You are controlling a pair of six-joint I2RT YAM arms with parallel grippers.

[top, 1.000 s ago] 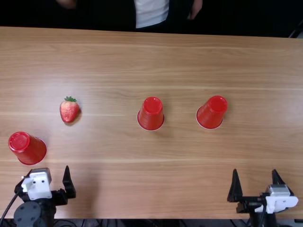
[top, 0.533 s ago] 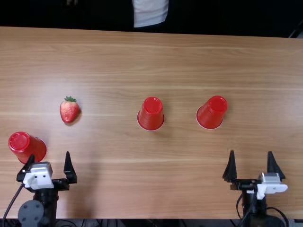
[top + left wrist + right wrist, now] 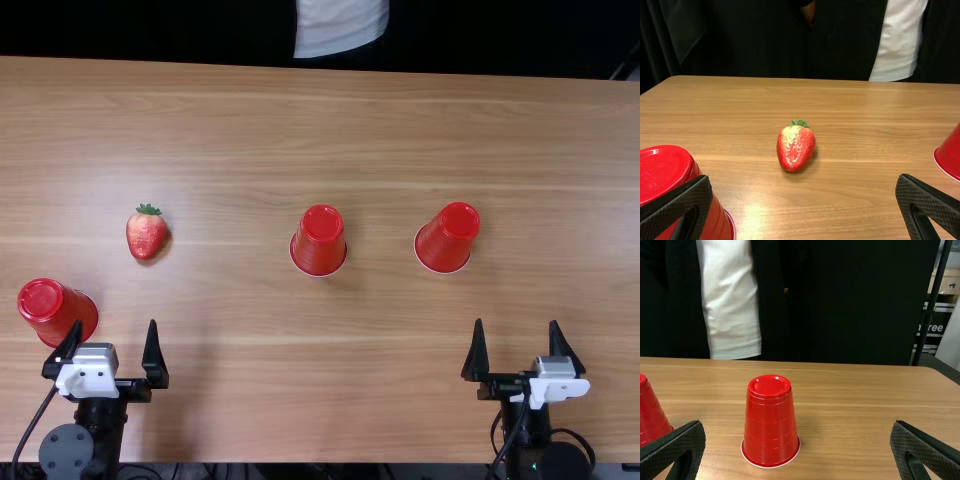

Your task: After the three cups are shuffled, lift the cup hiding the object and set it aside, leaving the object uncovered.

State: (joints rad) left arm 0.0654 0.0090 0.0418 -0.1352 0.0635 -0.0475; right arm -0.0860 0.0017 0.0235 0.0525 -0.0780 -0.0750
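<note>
Strawberry (image 3: 147,233) is seen uncovered on the table (image 3: 320,120), well left of the middle cup (image 3: 319,241) and right cup (image 3: 448,238); the third cup (image 3: 57,312) is stood inverted just beside the left fingers (image 3: 153,355), which are spread and empty; the right fingers (image 3: 474,355) are likewise released.

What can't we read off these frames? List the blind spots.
1. Under the left cup, middle cup and right cup: all views, opaque walls, mouths down.
2. The left cup's body: left wrist view, cut by the picture's edge and behind a finger of the left gripper.
3. The middle cup: both wrist views, cut off at an edge.
</note>
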